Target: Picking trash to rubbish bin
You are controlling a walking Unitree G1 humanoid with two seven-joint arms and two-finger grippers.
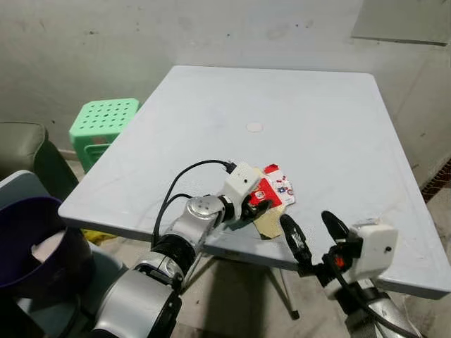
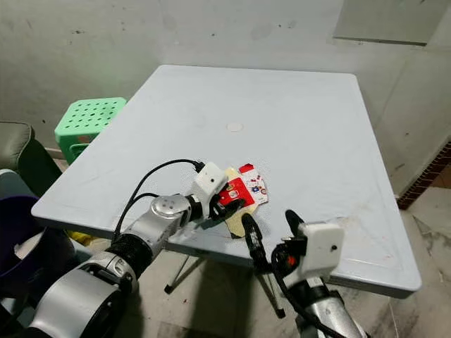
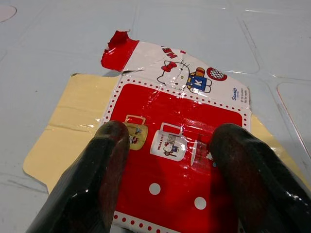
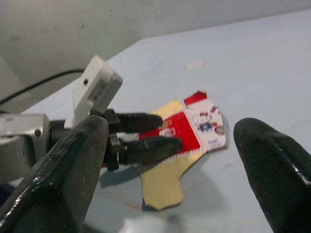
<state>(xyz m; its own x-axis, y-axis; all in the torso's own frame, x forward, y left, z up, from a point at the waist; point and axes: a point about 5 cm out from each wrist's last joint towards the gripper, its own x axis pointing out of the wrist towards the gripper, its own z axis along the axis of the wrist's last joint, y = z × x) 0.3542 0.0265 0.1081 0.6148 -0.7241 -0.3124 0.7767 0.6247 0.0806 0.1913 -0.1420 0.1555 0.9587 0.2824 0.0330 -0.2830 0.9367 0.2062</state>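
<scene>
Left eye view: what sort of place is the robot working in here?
Probably a plain back room or utility corner of a home: a pale plastic folding table against a stained bare wall, and a green plastic stool beside it.

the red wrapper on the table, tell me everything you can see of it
The red wrapper is glossy, flattened packaging, red with white dots, cartoon mugs and a torn white top strip. It lies flat on a tan cardboard piece near the grey table's front edge. The open left gripper straddles it, fingers resting on it.

you see a torn red-and-white cartoon wrapper [image 3: 175, 145] lying flat on a tan card piece [image 3: 68, 141] near the table's front edge.
</scene>
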